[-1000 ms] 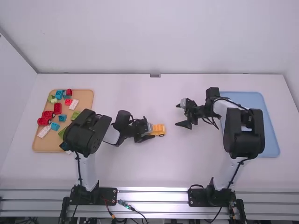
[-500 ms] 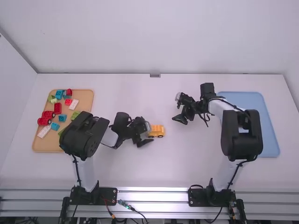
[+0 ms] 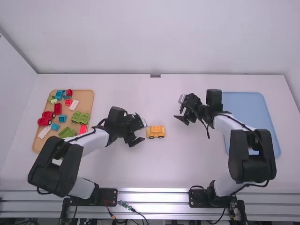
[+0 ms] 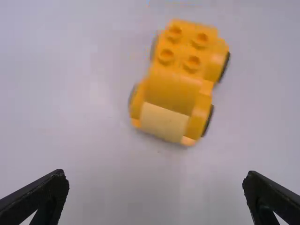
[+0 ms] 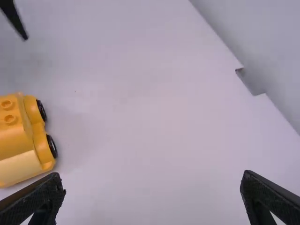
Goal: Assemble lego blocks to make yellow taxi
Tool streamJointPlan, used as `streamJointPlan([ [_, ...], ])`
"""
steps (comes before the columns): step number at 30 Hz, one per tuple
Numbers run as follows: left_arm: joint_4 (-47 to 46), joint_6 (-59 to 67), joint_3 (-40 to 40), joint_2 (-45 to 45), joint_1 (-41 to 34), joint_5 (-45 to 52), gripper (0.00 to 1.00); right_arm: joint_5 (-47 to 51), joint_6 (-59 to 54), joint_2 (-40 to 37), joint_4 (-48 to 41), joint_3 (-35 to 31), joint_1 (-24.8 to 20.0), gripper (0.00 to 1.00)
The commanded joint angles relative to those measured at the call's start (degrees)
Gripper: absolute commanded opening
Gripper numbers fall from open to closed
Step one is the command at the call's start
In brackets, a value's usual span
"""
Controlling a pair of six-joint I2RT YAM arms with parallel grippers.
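In the high view a yellow taxi (image 3: 155,131) of joined blocks stands on its wheels mid-table. My left gripper (image 3: 139,132) is just left of it, not touching; my right gripper (image 3: 180,114) stays farther off, to its upper right. The left wrist view has the taxi (image 4: 176,82) with studs on top and a paler sloped end, beyond the wide-open left gripper (image 4: 156,180). In the right wrist view, the taxi (image 5: 21,138) is partly cut off by the edge, and the right gripper (image 5: 153,180) is open around nothing.
An orange-brown tray (image 3: 41,146) at the left holds several red, blue, green and white blocks, including a green wheeled piece (image 3: 80,117). A blue tray (image 3: 273,140) lies at the right, partly under the right arm. Behind the table rises a white wall.
The left gripper has let go of the taxi and backed off to the left, its arm folding back and uncovering more of the tray. The right arm has shifted slightly. The taxi stays nearly in place.
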Motion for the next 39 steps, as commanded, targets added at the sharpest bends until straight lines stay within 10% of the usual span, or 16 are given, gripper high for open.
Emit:
streamJointPlan([
  [1,-1.61,0.76,1.68,-3.26,2.75,-0.41,0.99,-2.62,5.18,-0.97,4.70,-5.51,0.40,0.99],
  [8,-3.18,2.43,2.03,-5.75,11.61,11.22,0.99,-10.58,-1.09,3.73,10.45,-10.10,4.47,0.99],
  [21,-4.08,2.51,2.01,-5.73,21.18,20.90,0.99,-25.77,-4.35,21.81,10.03,1.92,8.33,0.99],
  [39,-3.88,2.05,2.01,-5.73,21.18,19.59,0.99,-14.95,2.34,25.70,15.08,1.53,15.52,0.99],
])
